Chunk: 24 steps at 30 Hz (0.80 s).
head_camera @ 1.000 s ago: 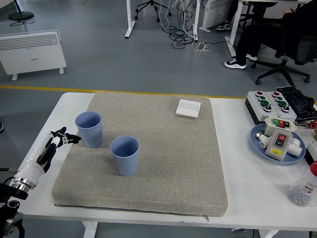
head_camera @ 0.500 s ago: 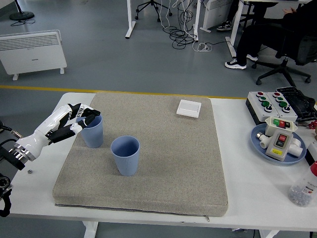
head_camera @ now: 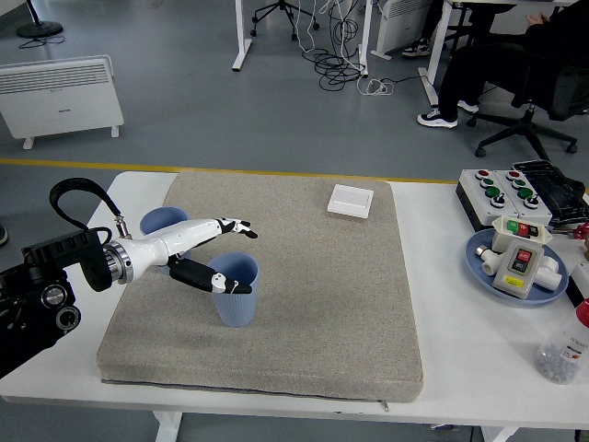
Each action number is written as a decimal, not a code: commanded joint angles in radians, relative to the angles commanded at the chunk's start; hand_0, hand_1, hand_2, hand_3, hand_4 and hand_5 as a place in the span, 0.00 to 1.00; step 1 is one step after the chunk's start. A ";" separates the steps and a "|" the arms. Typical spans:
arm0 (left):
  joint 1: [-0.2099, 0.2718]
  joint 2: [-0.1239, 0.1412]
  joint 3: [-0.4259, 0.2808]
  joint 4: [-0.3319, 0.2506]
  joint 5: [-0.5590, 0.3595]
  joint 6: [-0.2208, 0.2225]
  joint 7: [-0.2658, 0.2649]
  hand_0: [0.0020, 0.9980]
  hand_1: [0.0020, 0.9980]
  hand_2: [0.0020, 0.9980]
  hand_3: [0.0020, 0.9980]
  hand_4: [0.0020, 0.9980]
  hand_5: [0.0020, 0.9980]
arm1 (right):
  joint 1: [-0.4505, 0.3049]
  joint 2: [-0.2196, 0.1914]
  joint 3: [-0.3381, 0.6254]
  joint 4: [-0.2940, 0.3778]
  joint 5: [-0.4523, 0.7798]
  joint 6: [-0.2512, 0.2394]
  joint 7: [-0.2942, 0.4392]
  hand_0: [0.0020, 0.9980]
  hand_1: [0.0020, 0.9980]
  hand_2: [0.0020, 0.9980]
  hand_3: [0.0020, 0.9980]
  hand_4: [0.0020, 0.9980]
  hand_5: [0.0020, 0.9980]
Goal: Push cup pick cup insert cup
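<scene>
Two blue ribbed cups stand upright on the grey mat. The near cup is left of the mat's middle. The far cup is behind it to the left, partly hidden by my left forearm. My left hand reaches in from the left over the near cup. Its fingers are spread past the cup's far rim and its thumb lies at the near left rim. The hand is open and grips nothing. My right arm is out of view.
A small white box lies at the mat's far right. On the table's right are a button box, a blue plate carrying a switch unit, and a bottle. A person sits beyond the table at the top right.
My left arm has swung right, from beside the far cup to over the near cup, with its fingers spread wider. Both cups stand about where they were.
</scene>
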 joint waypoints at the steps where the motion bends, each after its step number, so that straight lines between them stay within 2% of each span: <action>1: -0.012 -0.004 0.016 0.007 0.000 0.000 0.000 0.96 0.96 1.00 0.95 1.00 0.53 | 0.000 0.000 -0.001 0.000 0.001 0.000 0.000 0.75 0.61 0.59 0.58 0.10 0.57; 9: -0.084 -0.026 0.114 0.044 0.020 -0.009 -0.002 0.97 0.96 1.00 0.96 1.00 0.50 | 0.003 0.001 -0.004 0.000 0.002 0.000 0.000 0.75 0.61 0.59 0.58 0.10 0.57; 11: -0.091 -0.031 0.123 0.055 0.021 -0.011 -0.001 0.97 0.96 1.00 0.96 1.00 0.50 | 0.004 0.001 -0.004 0.000 0.002 0.000 -0.001 0.75 0.61 0.59 0.58 0.10 0.57; 12: -0.094 -0.033 0.126 0.060 0.021 -0.013 0.000 0.95 0.96 1.00 0.96 1.00 0.44 | 0.004 0.001 -0.004 0.000 0.002 0.000 -0.001 0.75 0.61 0.59 0.58 0.10 0.57; 17: -0.112 -0.045 0.156 0.095 0.030 -0.019 0.009 0.95 0.96 1.00 0.96 1.00 0.44 | 0.004 0.001 -0.006 0.000 0.002 0.000 -0.002 0.75 0.61 0.59 0.58 0.10 0.57; 18: -0.113 -0.047 0.159 0.098 0.031 -0.020 0.010 0.92 0.91 1.00 0.94 0.90 0.26 | 0.004 0.001 -0.006 0.000 0.002 0.000 -0.002 0.75 0.61 0.59 0.58 0.10 0.57; 23: -0.124 -0.055 0.175 0.121 0.042 -0.027 0.018 0.92 0.91 1.00 0.94 0.90 0.26 | 0.003 0.001 -0.008 0.000 0.002 0.001 -0.002 0.75 0.61 0.59 0.58 0.10 0.57; 24: -0.126 -0.055 0.179 0.124 0.045 -0.028 0.020 0.86 0.86 0.97 0.92 0.89 0.23 | 0.003 0.001 -0.008 0.000 0.003 0.001 -0.002 0.75 0.61 0.59 0.58 0.10 0.57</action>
